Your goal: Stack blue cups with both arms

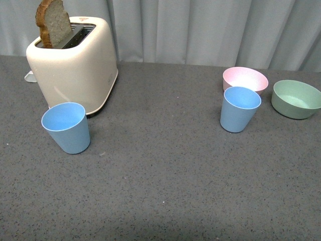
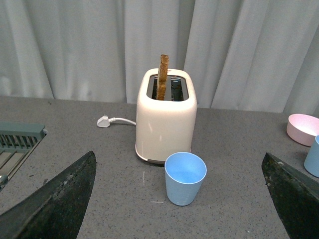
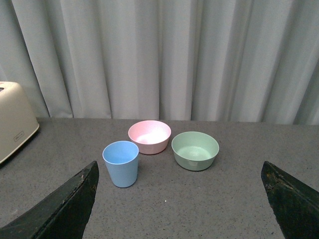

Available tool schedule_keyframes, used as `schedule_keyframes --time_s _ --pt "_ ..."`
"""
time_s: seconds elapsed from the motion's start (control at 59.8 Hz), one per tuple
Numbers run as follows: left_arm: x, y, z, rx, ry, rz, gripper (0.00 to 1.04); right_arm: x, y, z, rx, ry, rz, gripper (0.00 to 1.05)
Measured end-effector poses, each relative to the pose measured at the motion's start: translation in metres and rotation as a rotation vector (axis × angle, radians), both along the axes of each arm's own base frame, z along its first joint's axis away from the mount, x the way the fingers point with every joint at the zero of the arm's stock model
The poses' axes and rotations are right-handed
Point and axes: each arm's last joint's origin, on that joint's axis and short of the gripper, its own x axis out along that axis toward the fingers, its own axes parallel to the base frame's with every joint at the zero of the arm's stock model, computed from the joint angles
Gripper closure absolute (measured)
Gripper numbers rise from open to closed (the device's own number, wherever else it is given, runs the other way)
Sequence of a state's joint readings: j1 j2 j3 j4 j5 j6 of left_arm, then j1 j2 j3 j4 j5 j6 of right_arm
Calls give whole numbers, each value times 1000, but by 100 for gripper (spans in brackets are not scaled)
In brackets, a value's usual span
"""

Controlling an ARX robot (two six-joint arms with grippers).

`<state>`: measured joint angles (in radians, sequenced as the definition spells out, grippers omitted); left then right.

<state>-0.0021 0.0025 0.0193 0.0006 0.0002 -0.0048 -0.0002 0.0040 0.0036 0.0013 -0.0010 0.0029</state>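
Observation:
Two light blue cups stand upright and apart on the grey table. One cup (image 1: 66,127) is at the left, just in front of the toaster; it also shows in the left wrist view (image 2: 185,178). The other cup (image 1: 239,109) is at the right, in front of the pink bowl; it also shows in the right wrist view (image 3: 121,163). Neither arm shows in the front view. My left gripper (image 2: 184,209) is open and empty, its fingers wide apart, short of the left cup. My right gripper (image 3: 182,206) is open and empty, with the right cup ahead near one finger.
A cream toaster (image 1: 72,63) with a slice of bread (image 1: 52,22) stands at the back left, its plug (image 2: 103,121) on the table. A pink bowl (image 1: 245,80) and a pale green bowl (image 1: 296,98) sit at the back right. A grey rack (image 2: 17,137) shows beside the toaster. Curtains hang behind.

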Motion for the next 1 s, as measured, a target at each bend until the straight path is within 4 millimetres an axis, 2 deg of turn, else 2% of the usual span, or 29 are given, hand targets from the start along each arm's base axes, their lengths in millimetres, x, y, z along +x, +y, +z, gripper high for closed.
schedule_keyframes --time_s 1.004 --pt "0 0 0 0 0 0 7 0 0 0 0 0 0 10"
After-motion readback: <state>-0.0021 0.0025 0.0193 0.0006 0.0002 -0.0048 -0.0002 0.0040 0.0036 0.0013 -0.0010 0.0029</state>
